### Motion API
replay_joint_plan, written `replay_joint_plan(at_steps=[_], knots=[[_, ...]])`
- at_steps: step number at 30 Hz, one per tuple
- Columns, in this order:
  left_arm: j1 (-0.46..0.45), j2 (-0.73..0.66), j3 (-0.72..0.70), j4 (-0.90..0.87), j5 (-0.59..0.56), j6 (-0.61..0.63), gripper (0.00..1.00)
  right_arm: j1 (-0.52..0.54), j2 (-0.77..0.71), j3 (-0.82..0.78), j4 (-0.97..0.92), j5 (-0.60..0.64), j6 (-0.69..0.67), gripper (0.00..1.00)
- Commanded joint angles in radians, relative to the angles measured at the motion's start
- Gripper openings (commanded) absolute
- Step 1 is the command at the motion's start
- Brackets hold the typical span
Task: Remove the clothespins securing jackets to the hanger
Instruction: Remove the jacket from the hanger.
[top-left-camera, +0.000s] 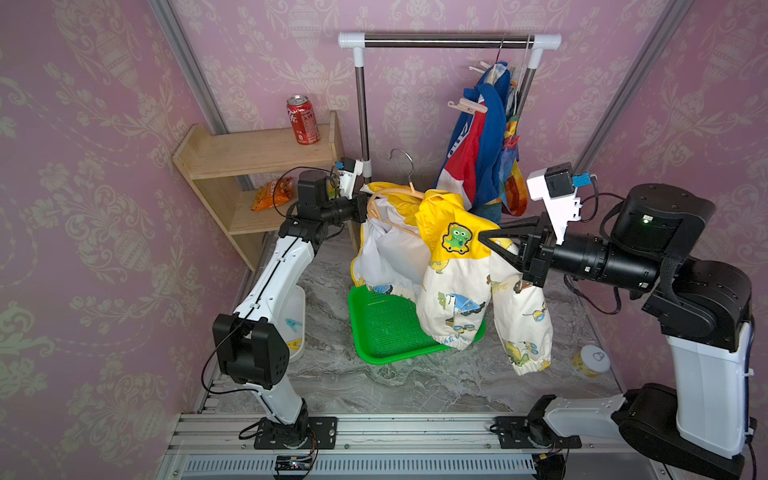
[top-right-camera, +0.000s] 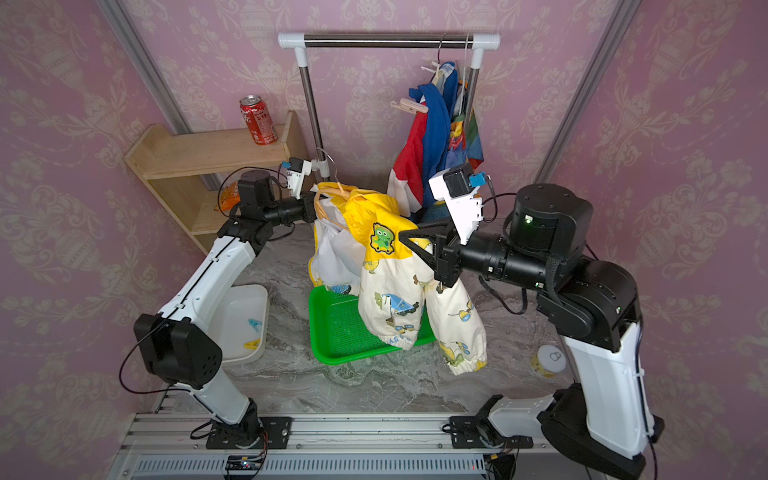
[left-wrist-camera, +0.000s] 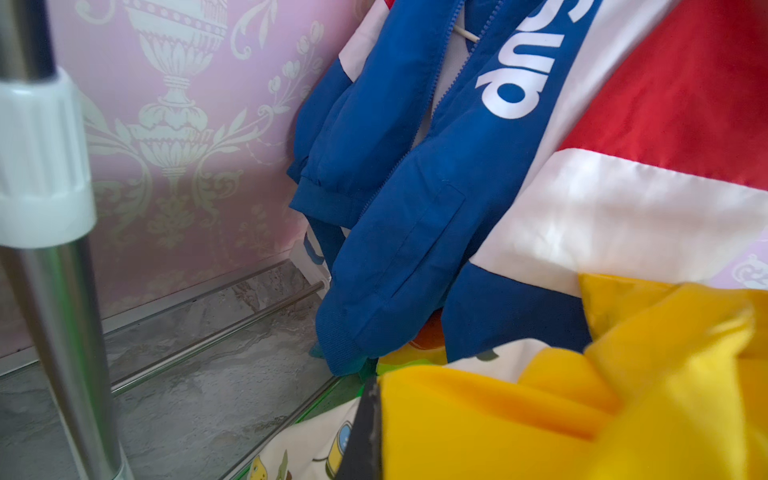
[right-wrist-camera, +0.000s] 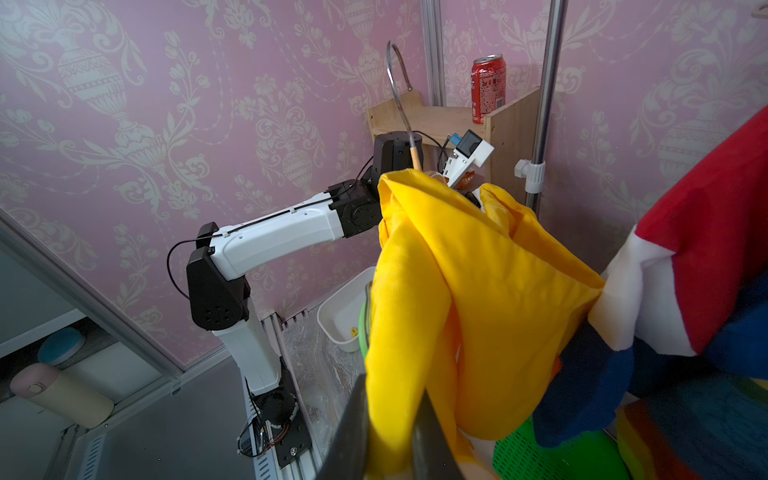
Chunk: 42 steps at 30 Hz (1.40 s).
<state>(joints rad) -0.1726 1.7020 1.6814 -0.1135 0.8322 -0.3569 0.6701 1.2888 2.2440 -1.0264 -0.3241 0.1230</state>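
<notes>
The yellow jacket (top-left-camera: 453, 266) with dinosaur print hangs stretched between both grippers over the green tray (top-left-camera: 374, 345), still on its beige hanger (top-left-camera: 392, 210). My left gripper (top-left-camera: 360, 209) is at its left side, mostly buried in the fabric. In the left wrist view one dark finger (left-wrist-camera: 368, 428) shows against the yellow cloth. My right gripper (right-wrist-camera: 390, 399) is shut on the yellow shoulder fabric. The blue-red-white jacket (top-left-camera: 478, 158) and the rainbow jacket (top-left-camera: 513, 183) hang on the rack. A pale pink clothespin (top-left-camera: 467, 107) and a red clothespin (top-left-camera: 511, 143) sit on them.
A white bin (top-right-camera: 245, 299) at the left holds a light blue clothespin (top-right-camera: 255, 324) and a yellow clothespin (top-right-camera: 252, 343). The rack's pole (top-left-camera: 362, 108) stands just behind the left gripper. A wooden shelf (top-left-camera: 249, 153) carries a red can (top-left-camera: 302, 120). A small round container (top-left-camera: 592, 360) lies front right.
</notes>
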Motion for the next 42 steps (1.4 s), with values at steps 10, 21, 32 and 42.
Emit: replay_joint_plan(at_steps=[10,21,32,42], knots=[[0.083,0.050,-0.228,0.240,0.028,-0.260,0.00,0.028,-0.290,-0.099,0.403,0.172,-0.068,0.00],[0.079,0.082,-0.242,0.270,0.016,-0.276,0.00,0.075,-0.291,-0.129,0.616,0.028,-0.004,0.00],[0.070,-0.032,-0.389,0.231,-0.051,-0.255,0.00,0.079,-0.292,-0.222,0.742,0.360,-0.097,0.00],[-0.036,-0.248,-0.558,-0.053,-0.220,-0.144,0.00,0.077,-0.150,-0.270,0.824,0.449,-0.099,0.00]])
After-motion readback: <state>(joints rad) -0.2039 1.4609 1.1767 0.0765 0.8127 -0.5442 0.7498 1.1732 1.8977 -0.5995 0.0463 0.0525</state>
